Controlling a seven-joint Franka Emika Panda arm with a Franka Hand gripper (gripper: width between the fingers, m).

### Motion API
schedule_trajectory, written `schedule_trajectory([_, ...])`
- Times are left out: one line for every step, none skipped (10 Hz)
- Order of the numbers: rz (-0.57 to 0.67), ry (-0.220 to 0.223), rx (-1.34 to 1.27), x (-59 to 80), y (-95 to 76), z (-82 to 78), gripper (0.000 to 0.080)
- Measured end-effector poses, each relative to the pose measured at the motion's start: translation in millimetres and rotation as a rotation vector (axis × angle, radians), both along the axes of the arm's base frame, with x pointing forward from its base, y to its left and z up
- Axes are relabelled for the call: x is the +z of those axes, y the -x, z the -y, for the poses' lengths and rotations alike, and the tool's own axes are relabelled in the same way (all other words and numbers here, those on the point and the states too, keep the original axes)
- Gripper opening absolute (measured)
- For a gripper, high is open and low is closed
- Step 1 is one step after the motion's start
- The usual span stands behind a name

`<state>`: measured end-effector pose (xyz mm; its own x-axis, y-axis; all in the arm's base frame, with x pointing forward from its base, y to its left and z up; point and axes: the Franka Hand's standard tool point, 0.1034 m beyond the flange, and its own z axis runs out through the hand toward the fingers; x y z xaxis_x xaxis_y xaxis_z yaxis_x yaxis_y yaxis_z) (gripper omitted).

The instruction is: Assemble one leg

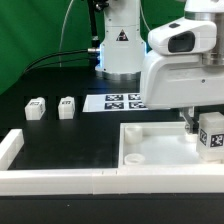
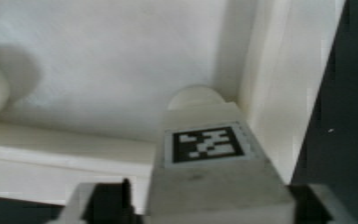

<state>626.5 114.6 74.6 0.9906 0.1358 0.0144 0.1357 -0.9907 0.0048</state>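
Observation:
My gripper is shut on a white leg with a black-and-white tag. It holds the leg over the near right corner of the large white tray-like part, at the exterior view's right. In the wrist view the leg points down into the tray's inner corner, between my two dark fingers. Whether its tip touches the tray I cannot tell. Two more legs, one and another, lie on the black table at the exterior view's left.
The marker board lies flat behind the tray, by the robot's base. A white rail runs along the table's front edge and turns up at the exterior view's left. A round hole sits in the tray's near corner.

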Motion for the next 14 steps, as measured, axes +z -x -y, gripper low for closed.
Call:
schedule_trajectory([0.0,0.0,0.0,0.0,0.0,0.0,0.0291])
schedule_trajectory([0.0,-0.002,-0.026,-0.1,0.1,-0.1,0.0291])
schedule_trajectory([0.0,-0.002,-0.047,-0.2,0.1,-0.1,0.0291])
schedule_trajectory([0.0,-0.002,-0.047,-0.2,0.1,-0.1,0.0291])
schedule_trajectory([-0.001,-0.005,-0.138,-0.2,0.2,-0.8,0.0291])
schedule_trajectory([0.001,-0.007,-0.23,-0.1,0.3,-1.7,0.0291])
schedule_trajectory([0.006,-0.01,-0.367,-0.6,1.7,-3.4,0.0291])
schedule_trajectory([0.007,-0.013,-0.488,-1.1,2.0,-3.5,0.0291])
schedule_trajectory([0.008,-0.015,-0.624,-1.3,2.1,-3.4,0.0291])
schedule_trajectory([0.006,-0.019,-0.738,-1.5,2.2,-3.2,0.0291])
schedule_trajectory([0.003,-0.027,-0.868,-1.7,2.1,-3.0,0.0291])
schedule_trajectory([-0.001,-0.034,-0.982,-2.0,2.1,-2.7,0.0291])
schedule_trajectory([-0.002,-0.035,-1.033,-2.0,2.1,-2.8,0.0291])
schedule_trajectory([-0.009,-0.044,-1.177,-2.2,2.2,-2.9,0.0291])
